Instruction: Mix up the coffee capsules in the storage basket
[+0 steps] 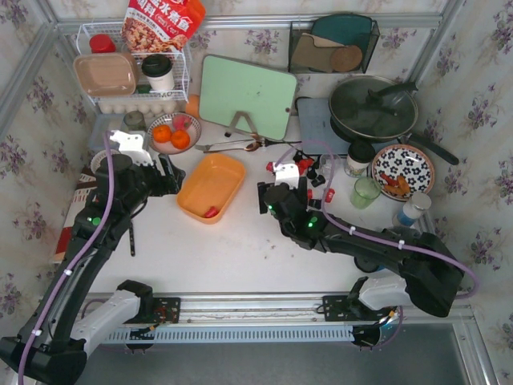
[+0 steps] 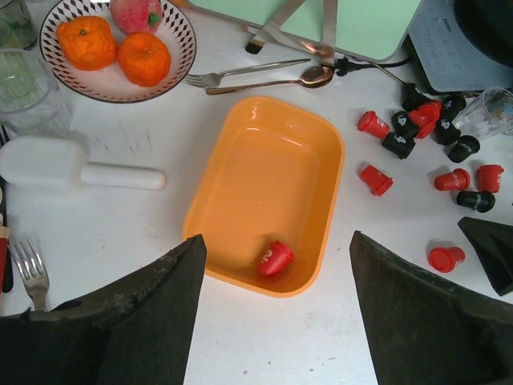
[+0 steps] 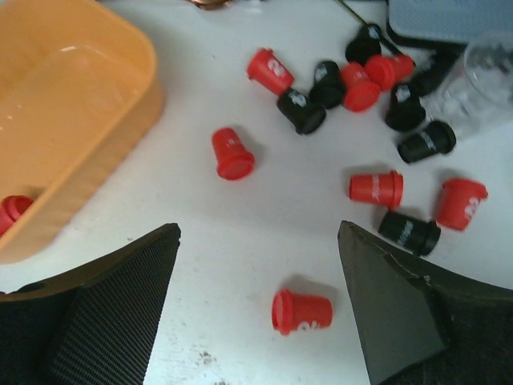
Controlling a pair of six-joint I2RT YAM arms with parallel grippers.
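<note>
The orange storage basket (image 1: 212, 186) (image 2: 268, 188) (image 3: 56, 112) lies at mid-table with one red capsule (image 2: 275, 258) (image 1: 211, 212) on its side in the near corner. Several red and black coffee capsules (image 2: 417, 128) (image 3: 353, 80) (image 1: 314, 172) are scattered on the table to its right. My left gripper (image 2: 276, 237) (image 1: 170, 175) hovers open by the basket's left side, holding nothing. My right gripper (image 3: 258, 228) (image 1: 268, 192) is open above the table right of the basket. A red capsule (image 3: 301, 312) lies loose on the table between its fingers.
A bowl of oranges (image 1: 172, 135) (image 2: 116, 48) stands behind the basket on the left, with a fork and spoon (image 2: 256, 76) beside it. A white scoop (image 2: 64, 164) lies left of the basket. A clear glass (image 3: 481, 84), green cup (image 1: 365, 191) and patterned plate (image 1: 402, 170) stand beyond the capsules.
</note>
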